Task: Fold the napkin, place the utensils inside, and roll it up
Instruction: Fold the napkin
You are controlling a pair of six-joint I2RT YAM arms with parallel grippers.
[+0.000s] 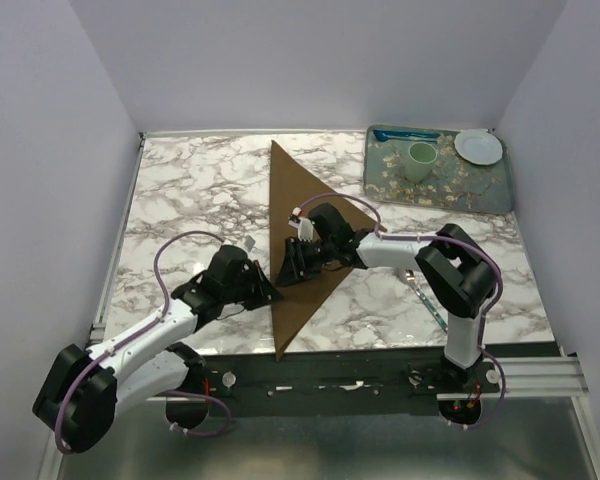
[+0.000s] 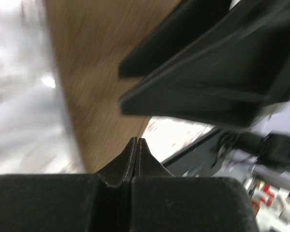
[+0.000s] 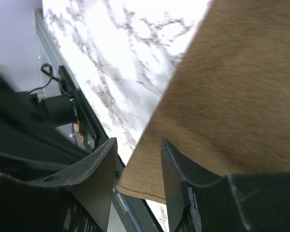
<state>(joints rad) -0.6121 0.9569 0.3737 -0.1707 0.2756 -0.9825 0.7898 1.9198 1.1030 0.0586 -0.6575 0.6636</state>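
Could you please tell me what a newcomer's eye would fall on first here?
The brown napkin, folded into a big triangle, lies on the marble table. Two grippers crowd its left edge: the left gripper shut, the right gripper open. In the far right corner sits a patterned tray with a green cup and a white plate.

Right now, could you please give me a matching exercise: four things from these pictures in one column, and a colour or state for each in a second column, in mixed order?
Things:
1 napkin
2 cup
3 plate
4 left end effector

Colour or state:
a white
b shut
c brown
d green

Pairs: 1-c, 2-d, 3-a, 4-b
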